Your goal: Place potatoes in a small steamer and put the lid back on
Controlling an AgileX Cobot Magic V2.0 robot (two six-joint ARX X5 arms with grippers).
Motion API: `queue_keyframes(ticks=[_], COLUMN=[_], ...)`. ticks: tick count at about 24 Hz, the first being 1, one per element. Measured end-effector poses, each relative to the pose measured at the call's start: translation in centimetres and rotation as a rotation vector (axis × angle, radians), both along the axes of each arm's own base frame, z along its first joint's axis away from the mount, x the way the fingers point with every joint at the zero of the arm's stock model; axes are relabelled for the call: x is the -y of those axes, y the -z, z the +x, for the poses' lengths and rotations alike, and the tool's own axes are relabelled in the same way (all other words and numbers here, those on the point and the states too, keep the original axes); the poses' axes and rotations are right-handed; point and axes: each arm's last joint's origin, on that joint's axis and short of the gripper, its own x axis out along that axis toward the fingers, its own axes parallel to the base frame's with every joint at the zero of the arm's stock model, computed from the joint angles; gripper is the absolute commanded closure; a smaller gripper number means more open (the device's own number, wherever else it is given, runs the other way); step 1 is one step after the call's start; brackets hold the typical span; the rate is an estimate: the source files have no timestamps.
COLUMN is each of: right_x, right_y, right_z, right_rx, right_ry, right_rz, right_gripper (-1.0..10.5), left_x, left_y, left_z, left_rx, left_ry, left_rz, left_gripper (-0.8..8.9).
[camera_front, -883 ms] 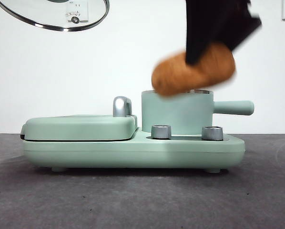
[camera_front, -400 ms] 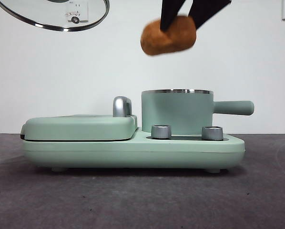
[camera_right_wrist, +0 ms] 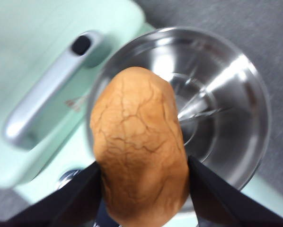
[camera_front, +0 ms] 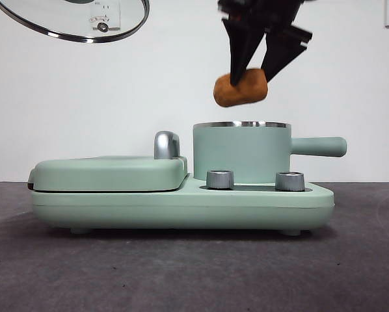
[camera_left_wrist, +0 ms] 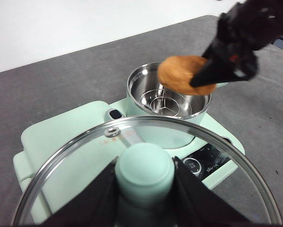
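- One potato (camera_front: 241, 89) is held between the right gripper's (camera_right_wrist: 141, 198) jaws, above the open steamer (camera_front: 242, 153) and clear of its rim.
- A straight descent is advised, so the rim is not struck; release is best made low, over the inner rack.
- The lid (camera_left_wrist: 146, 189) is held by its knob in the left gripper (camera_left_wrist: 144, 198), raised well aside over the griddle cover (camera_front: 110, 172); it is to be lowered level afterwards.

Steamer (camera_front: 241, 153) mouth is wide open, only air between it and the potato (camera_front: 241, 88) above. Lid (camera_front: 71, 18) hangs way off sideways, out of the path.
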Motion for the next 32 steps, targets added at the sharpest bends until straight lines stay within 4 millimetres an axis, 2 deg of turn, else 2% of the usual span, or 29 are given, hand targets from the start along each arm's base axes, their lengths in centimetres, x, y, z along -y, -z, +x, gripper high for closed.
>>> queue_keyframes(ticks=[8, 15, 19, 21, 24, 29, 30, 32], right_x=[0.5, 0.0, -0.3, -0.2, -0.3, -0.2, 0.0, 0.7], right_y=[3.4, 4.9, 6.7, 6.7, 6.6, 6.2, 5.4, 1.8], right_z=[3.4, 4.7, 5.6, 5.7, 5.8, 5.5, 5.1, 3.3], right_rx=[-0.070, -0.060, -0.093, -0.088, -0.071, -0.081, -0.072, -0.008], right_ry=[0.015, 0.003, 0.003, 0.004, 0.003, 0.004, 0.005, -0.001], right_rz=[-0.001, 0.004, -0.011, -0.009, -0.002, -0.006, -0.001, 0.060], right_gripper=[7.3, 7.3, 7.3, 7.1, 5.7, 5.7, 5.7, 5.7], left_x=[0.0, 0.0, 0.0, 0.0, 0.0, 0.0, 0.0, 0.0], left_y=[0.0, 0.0, 0.0, 0.0, 0.0, 0.0, 0.0, 0.0], left_z=[0.0, 0.0, 0.0, 0.0, 0.0, 0.0, 0.0, 0.0], left_rx=[0.000, 0.000, 0.001, 0.000, 0.001, 0.001, 0.000, 0.000], left_ry=[0.000, 0.000, 0.000, 0.000, 0.000, 0.000, 0.000, 0.000], left_rz=[0.000, 0.000, 0.000, 0.000, 0.000, 0.000, 0.000, 0.000], left_gripper=[8.00, 8.00, 8.00, 8.00, 8.00, 8.00, 8.00, 8.00])
